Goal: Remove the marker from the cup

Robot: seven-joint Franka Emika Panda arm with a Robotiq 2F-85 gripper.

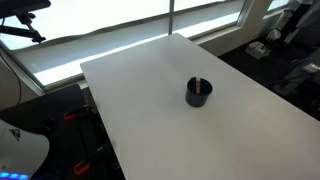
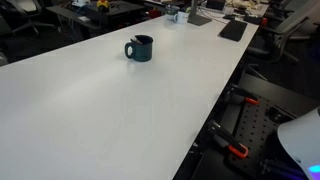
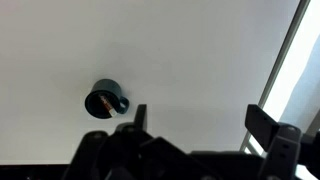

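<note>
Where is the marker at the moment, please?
The marker sits inside the cup, white end visible, on the white table. In the wrist view it lies to the left of the fingers.

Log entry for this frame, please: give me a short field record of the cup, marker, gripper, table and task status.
cup: dark cup, upright on table, has a handle
marker: marker inside cup, white end showing at the rim
gripper: gripper open, empty, apart from cup; seen only in wrist view
table: white table, cup stands on it
status: marker not yet removed
</note>
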